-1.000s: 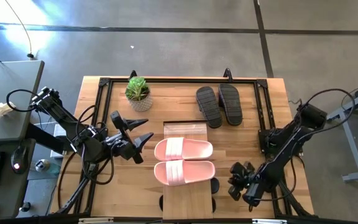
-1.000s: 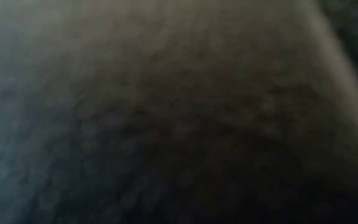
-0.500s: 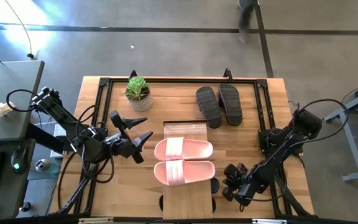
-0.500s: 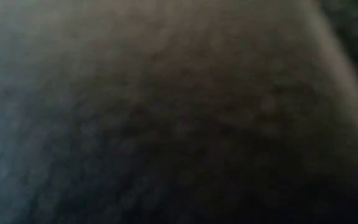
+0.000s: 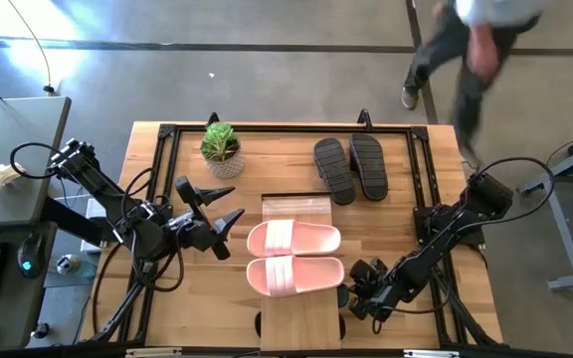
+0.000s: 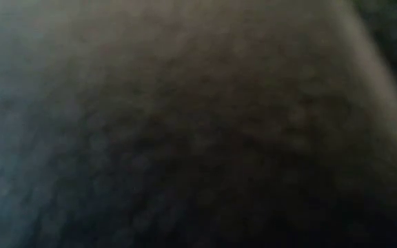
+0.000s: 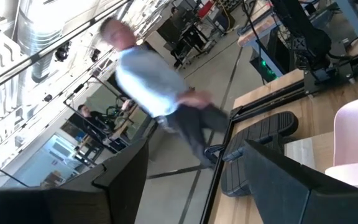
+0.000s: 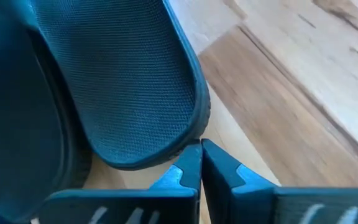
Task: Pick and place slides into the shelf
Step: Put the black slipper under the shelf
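Observation:
Two pale pink slides (image 5: 293,240) (image 5: 294,275) lie side by side on the shelf's light-wood top (image 5: 301,320). Two black slides (image 5: 334,170) (image 5: 369,166) rest sole-up on the table beyond it. Another black slide (image 8: 123,87) lies low beside the shelf, its end (image 5: 343,295) showing at the shelf's right side. My right gripper (image 8: 201,163) (image 5: 354,298) is shut, slanting down, its tips at that slide's rounded end. My left gripper (image 5: 219,225) (image 7: 194,186) hangs open and level, left of the shelf, holding nothing. My right gripper's shut fingertips (image 8: 190,163) stand right at the rim of the black slide's rounded end (image 8: 188,134), coming slanting down from the table's right. Nothing is between the fingers. Whether the tips touch the rim, I cannot tell. The slide lies flat on the wood.
A potted plant (image 5: 221,149) stands at the far left of the table. A black frame (image 5: 267,129) runs round the tabletop. A person (image 5: 471,40) walks past beyond the far right corner. Something dark and close fills the low view.
My right gripper has moved toward the table's left and down, closing on the shelf's right side and the black slide's end there. A person has walked into view beyond the far edge. My left arm has kept still.

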Robot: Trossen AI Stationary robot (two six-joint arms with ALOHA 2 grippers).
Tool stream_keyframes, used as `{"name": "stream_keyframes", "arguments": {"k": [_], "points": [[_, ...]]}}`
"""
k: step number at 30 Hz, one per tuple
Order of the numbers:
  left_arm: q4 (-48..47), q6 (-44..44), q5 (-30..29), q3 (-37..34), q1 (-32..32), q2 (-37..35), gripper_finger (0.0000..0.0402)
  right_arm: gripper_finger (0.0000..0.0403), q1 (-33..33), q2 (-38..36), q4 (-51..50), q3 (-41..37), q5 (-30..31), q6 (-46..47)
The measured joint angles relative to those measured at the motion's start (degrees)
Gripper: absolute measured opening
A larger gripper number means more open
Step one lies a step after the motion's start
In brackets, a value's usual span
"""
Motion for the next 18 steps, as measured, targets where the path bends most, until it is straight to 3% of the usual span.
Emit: {"name": "stream_keyframes", "arguments": {"k": [8, 18], "points": [[0.0, 0.0, -0.1, 0.0, 0.0, 0.0, 0.0243, 0.0000, -1.0, 0.0, 0.7, 0.0, -2.1, -1.3], [-0.1, 0.4, -1.5, 0.0, 0.0, 0.0, 0.0243, 0.0000, 1.4, -0.8, -1.5, 0.0, -1.9, 6.1]]}}
